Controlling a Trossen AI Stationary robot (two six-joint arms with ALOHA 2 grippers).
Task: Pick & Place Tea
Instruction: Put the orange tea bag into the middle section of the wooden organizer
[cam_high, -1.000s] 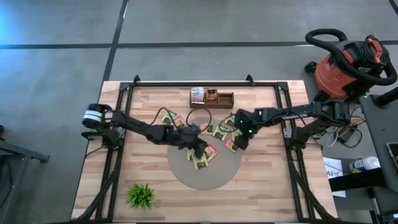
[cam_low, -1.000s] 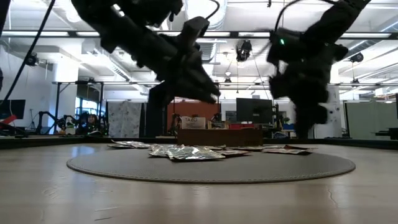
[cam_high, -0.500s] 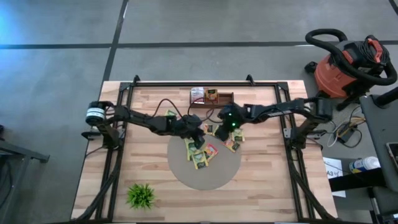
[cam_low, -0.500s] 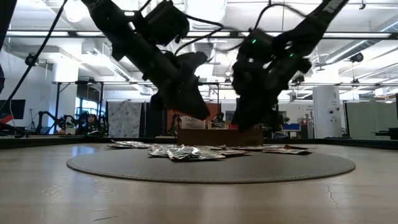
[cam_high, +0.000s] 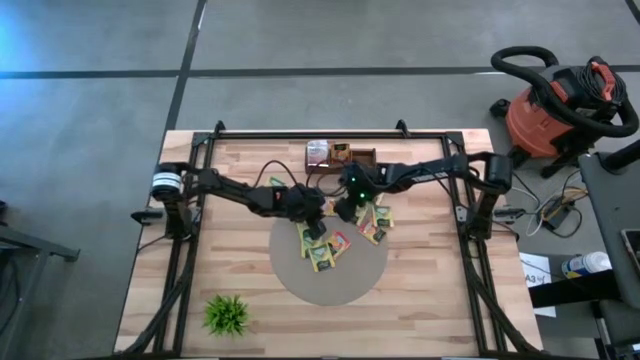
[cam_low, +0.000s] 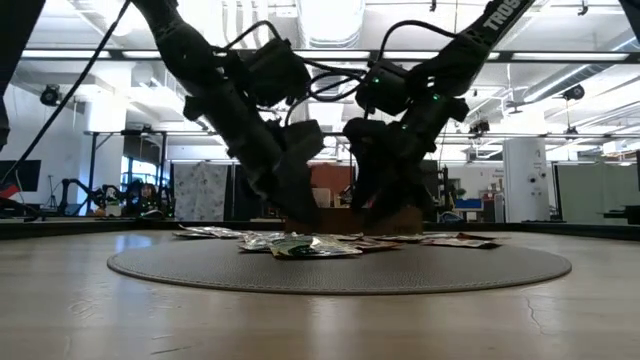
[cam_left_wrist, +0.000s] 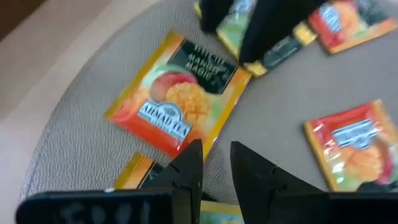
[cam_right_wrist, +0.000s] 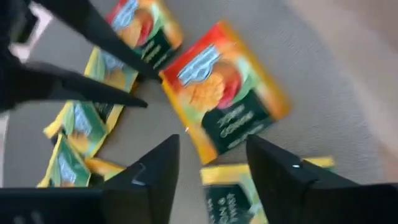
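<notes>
Several tea sachets (cam_high: 325, 255), yellow-green and orange, lie flat on a round grey mat (cam_high: 330, 290). My left gripper (cam_high: 320, 221) hangs low over the mat's far part. Its fingers (cam_left_wrist: 189, 163) stand a little apart with nothing between them, just short of an orange mango sachet (cam_left_wrist: 177, 102). My right gripper (cam_high: 343, 209) is close beside it on the right, about half open over an orange-red sachet (cam_right_wrist: 224, 96). In the low view both grippers (cam_low: 305, 222) (cam_low: 375, 222) stand just above the sachets.
A small brown box (cam_high: 340, 155) with packets stands at the table's far edge, just behind both grippers. A green plant (cam_high: 227, 314) stands at the near left. A red vacuum (cam_high: 560, 110) is on the floor beyond the table's right side.
My right gripper has swept toward the table's left, from the mat's right rim to right beside my left gripper. My left gripper has come down toward the sachets and a little toward the far edge, rolling as it went.
</notes>
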